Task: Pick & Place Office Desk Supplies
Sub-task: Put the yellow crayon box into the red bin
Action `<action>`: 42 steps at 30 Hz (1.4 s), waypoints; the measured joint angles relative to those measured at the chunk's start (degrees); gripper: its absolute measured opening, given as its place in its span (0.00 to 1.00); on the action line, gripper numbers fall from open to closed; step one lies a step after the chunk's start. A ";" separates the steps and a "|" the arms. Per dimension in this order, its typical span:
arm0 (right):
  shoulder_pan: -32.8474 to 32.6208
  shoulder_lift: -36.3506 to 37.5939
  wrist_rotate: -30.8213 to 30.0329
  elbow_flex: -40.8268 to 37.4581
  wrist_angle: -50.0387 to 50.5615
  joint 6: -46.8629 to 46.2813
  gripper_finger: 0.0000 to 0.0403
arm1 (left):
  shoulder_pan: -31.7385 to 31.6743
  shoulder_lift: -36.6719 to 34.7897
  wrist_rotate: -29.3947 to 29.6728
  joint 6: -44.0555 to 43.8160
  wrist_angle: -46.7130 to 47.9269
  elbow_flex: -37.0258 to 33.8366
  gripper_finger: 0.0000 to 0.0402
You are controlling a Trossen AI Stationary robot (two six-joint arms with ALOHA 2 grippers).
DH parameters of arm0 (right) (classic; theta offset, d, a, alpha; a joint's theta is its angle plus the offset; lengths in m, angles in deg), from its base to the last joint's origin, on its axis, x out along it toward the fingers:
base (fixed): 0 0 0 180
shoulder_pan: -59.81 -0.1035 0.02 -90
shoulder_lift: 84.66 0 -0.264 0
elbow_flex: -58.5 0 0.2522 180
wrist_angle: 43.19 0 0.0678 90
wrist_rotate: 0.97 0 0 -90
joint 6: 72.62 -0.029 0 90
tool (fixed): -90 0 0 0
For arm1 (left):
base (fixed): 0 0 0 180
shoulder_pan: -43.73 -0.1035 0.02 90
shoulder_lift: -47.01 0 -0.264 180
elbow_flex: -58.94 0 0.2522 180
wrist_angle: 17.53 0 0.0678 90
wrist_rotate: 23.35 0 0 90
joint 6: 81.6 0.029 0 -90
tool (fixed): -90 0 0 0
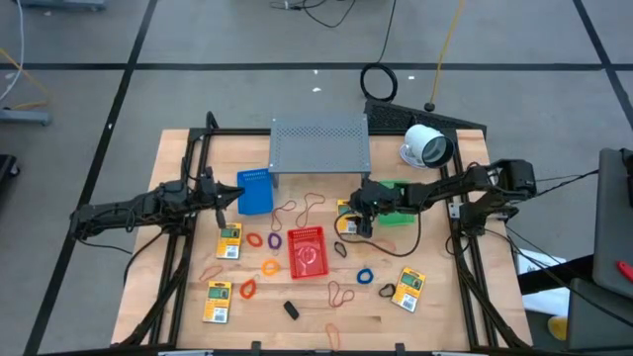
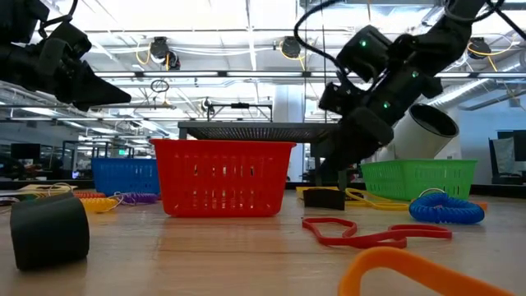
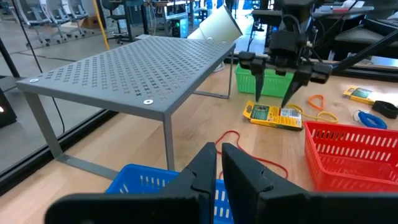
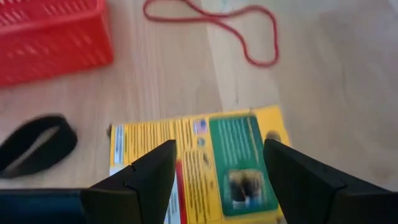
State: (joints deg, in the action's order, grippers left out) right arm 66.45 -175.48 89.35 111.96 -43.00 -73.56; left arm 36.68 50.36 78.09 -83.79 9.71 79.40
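Observation:
A yellow packet with a green label (image 4: 205, 168) lies flat on the table between the red basket (image 1: 307, 249) and the green basket (image 1: 398, 210). My right gripper (image 4: 217, 171) hangs open just above it, slanting down, one finger over each side of the packet (image 3: 273, 116); I see no touch. My left gripper (image 3: 219, 167) is shut with nothing in it, held up over the blue basket (image 1: 254, 191) at the table's left. More yellow packets (image 1: 229, 240) (image 1: 408, 288), rubber-band loops (image 1: 270, 265) and a black clip (image 1: 292, 310) lie scattered on the wood.
The grey perforated shelf (image 1: 319, 143) stands at the table's far middle, with a white round device (image 1: 427, 146) to its right. A red rubber band (image 4: 211, 18) and a black loop (image 4: 37, 143) lie close to the packet. The near right of the table has open wood.

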 joint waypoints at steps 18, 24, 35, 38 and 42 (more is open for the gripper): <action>2.17 -2.54 -1.98 0.07 -4.12 0.85 0.56 | 0.00 0.01 0.04 0.38 0.00 0.00 0.09; 2.32 -2.54 -3.04 0.07 -3.35 0.57 0.56 | 0.00 0.02 0.04 0.24 0.00 0.00 0.09; 2.18 -2.54 -1.66 0.07 -3.32 0.07 0.56 | 0.00 0.00 0.04 0.22 0.00 0.00 0.09; 1.92 -2.54 -2.01 0.07 -3.34 0.39 0.56 | 0.00 0.00 0.04 0.22 0.00 0.00 0.09; 1.92 -2.54 -1.61 0.07 -4.00 0.21 0.56 | 0.00 0.01 0.04 0.22 0.00 0.00 0.09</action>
State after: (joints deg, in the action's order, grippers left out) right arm 68.37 -178.02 87.74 112.03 -47.00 -73.34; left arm 36.68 50.37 78.14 -83.58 9.71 79.40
